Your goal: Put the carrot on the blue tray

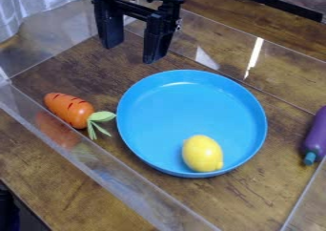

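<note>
We see the end effector [133,42] high over the back of the surface [216,49], its two dark fingers spread apart, nothing between them. Looks parked up there to keep clear of the things below; we'd call this pre-reach, task at the very start. Carrot [69,108] lies on its side on the wood at the left of the view, leaves [98,123] toward the tray, thin end away from it. It's outside the blue tray [192,86], just beside the rim, so the placing is all to do. We judge the wide finger spread suits a grasp across the carrot's body, since it's a rounded thing lying down and could roll if only nudged. Clear plastic wall [109,163] runs close by on the near side, probably there to keep toys in, and it leaves little room for a finger on that flank; bumping it is our main worry. Lemon [203,153] sits inside the tray near its front edge, so the open middle and back seem the sensible drop spot, and the raised rim should help stop a roll-off. Purple toy [315,137] is off at the right, out of the way. Next move, our guess: shift over the carrot, line up across it, lower, close, then lift over the rim.
</note>
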You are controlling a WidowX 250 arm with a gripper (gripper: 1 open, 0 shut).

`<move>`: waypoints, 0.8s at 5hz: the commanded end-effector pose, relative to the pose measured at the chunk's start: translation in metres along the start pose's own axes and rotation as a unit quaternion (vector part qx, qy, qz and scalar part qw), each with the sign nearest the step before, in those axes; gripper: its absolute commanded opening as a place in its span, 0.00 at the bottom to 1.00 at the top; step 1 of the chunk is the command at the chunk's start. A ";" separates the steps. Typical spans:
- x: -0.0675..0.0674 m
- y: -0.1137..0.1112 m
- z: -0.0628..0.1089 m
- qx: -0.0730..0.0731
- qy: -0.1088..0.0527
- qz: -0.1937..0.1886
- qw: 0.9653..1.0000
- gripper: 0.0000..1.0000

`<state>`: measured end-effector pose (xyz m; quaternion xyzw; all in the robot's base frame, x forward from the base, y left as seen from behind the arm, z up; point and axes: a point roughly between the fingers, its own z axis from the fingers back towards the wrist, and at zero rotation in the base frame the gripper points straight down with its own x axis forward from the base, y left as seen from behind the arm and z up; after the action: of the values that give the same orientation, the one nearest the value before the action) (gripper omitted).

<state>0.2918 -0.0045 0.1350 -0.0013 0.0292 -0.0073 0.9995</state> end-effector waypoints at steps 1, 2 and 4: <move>0.000 0.003 -0.006 0.002 0.007 -0.027 1.000 1.00; 0.000 0.008 -0.012 0.005 0.014 -0.067 0.998 1.00; 0.001 0.013 -0.023 0.006 0.025 -0.127 0.992 1.00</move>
<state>0.2897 0.0019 0.1047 -0.0019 0.0670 -0.1404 0.9878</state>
